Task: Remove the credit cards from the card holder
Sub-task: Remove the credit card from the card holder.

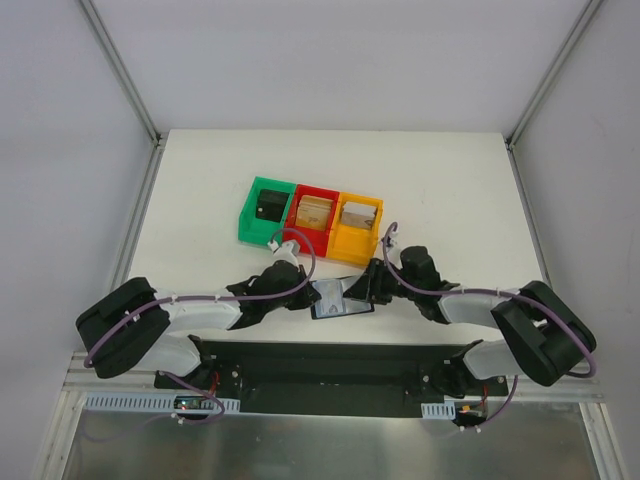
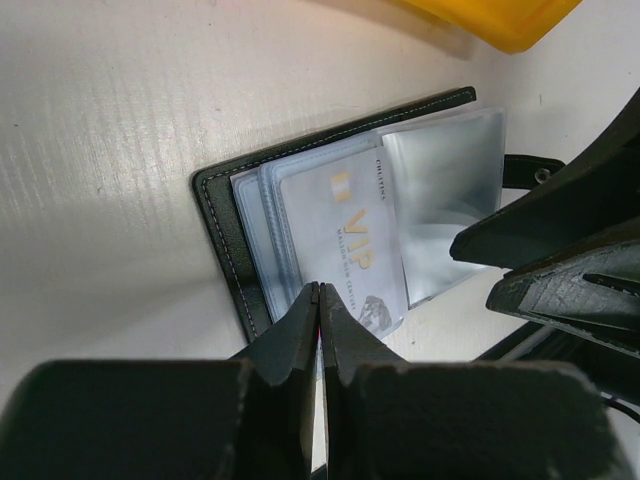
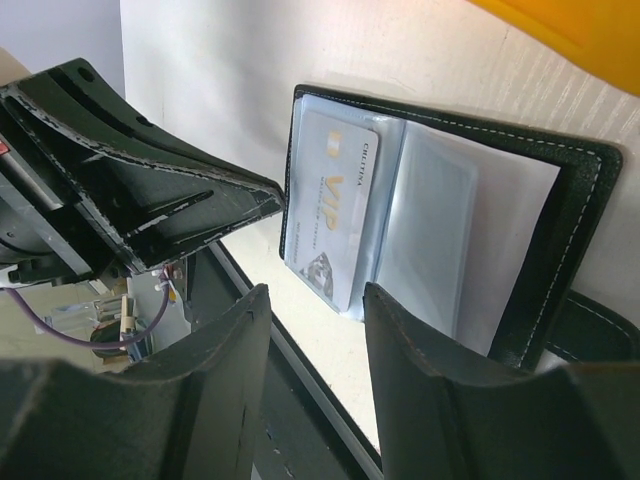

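A black card holder (image 1: 331, 299) lies open on the white table between my two grippers. It also shows in the left wrist view (image 2: 225, 240) and the right wrist view (image 3: 570, 210). Its clear sleeves (image 2: 440, 190) fan out, and a pale VIP card (image 2: 350, 245) sits in one, also seen in the right wrist view (image 3: 330, 210). My left gripper (image 2: 320, 288) is shut, with its tips at the near edge of the sleeves by the VIP card. I cannot tell if it pinches anything. My right gripper (image 3: 315, 292) is open and empty just beside the holder's other side.
A green bin (image 1: 265, 208), a red bin (image 1: 312, 213) and a yellow bin (image 1: 358, 226) stand in a row just behind the holder. The yellow bin's corner (image 2: 500, 25) is close to the holder. The table's near edge and the black base rail (image 1: 330, 360) lie right below the grippers.
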